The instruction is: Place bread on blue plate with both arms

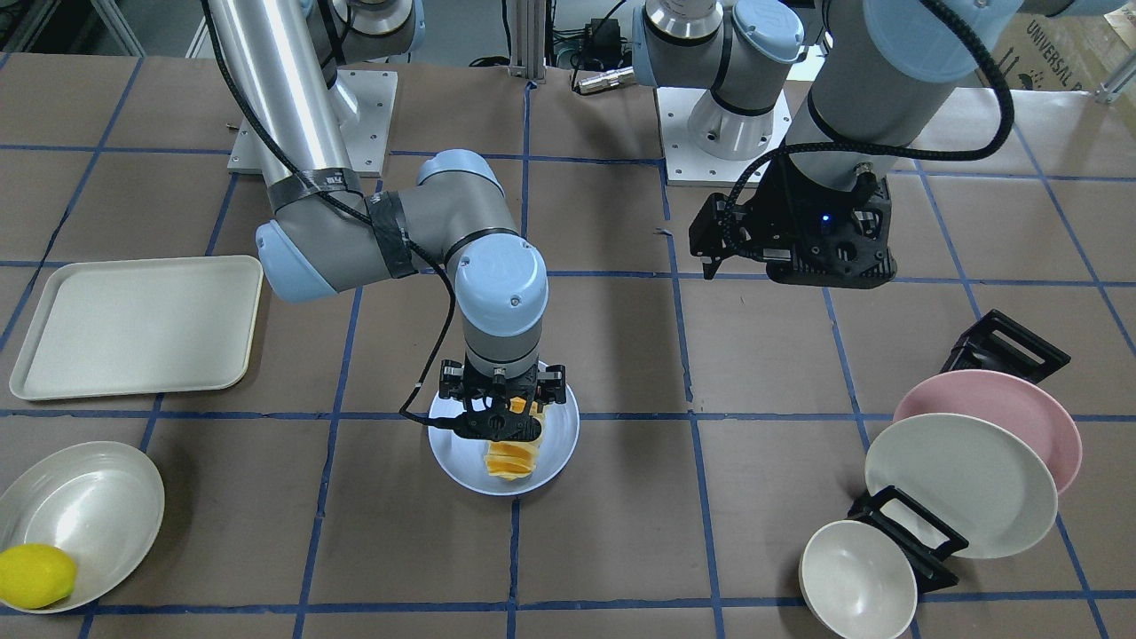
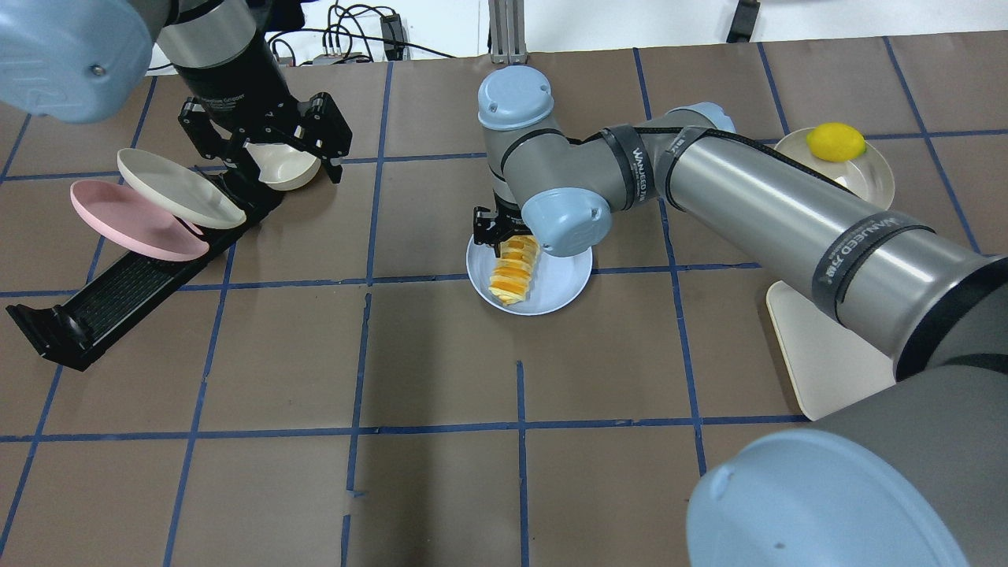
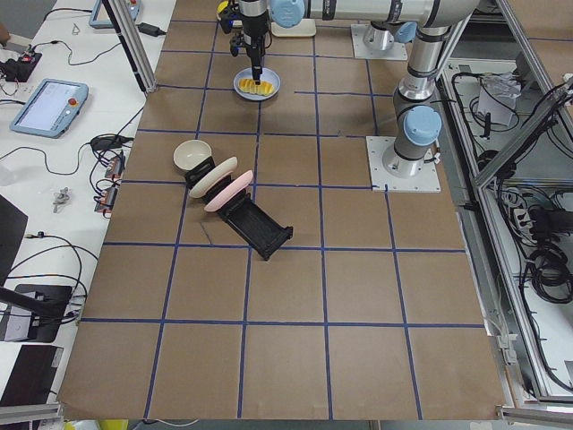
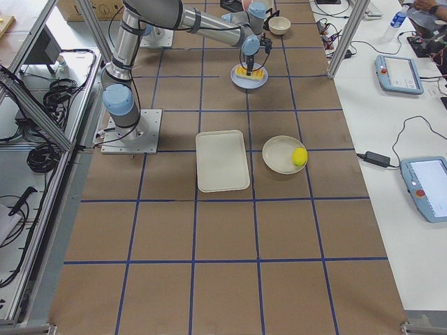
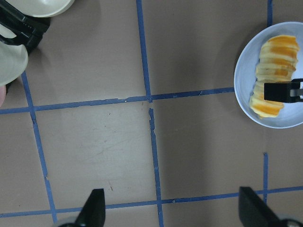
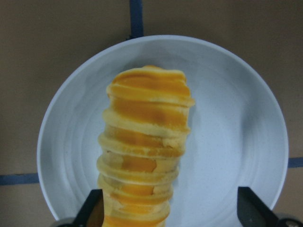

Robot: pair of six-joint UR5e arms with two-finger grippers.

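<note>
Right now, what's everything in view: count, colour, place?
blue plate: 1, pale blue, table centre
bread: 1, orange-yellow and cream, on blue plate
tray: 1, cream, robot's right
large bowl: 1, cream, beside tray
lemon: 1, yellow, in large bowl
rack: 1, black, robot's left
pink plate: 1, pink, in the rack
cream plate: 1, cream, in the rack
small bowl: 1, cream, rack's end
right claw: 1, black, open over bread
left claw: 1, black, open, near the rack

Table (image 1: 763, 355): blue plate (image 1: 561, 441), tray (image 1: 133, 324), apparent rack (image 2: 118, 295)
</note>
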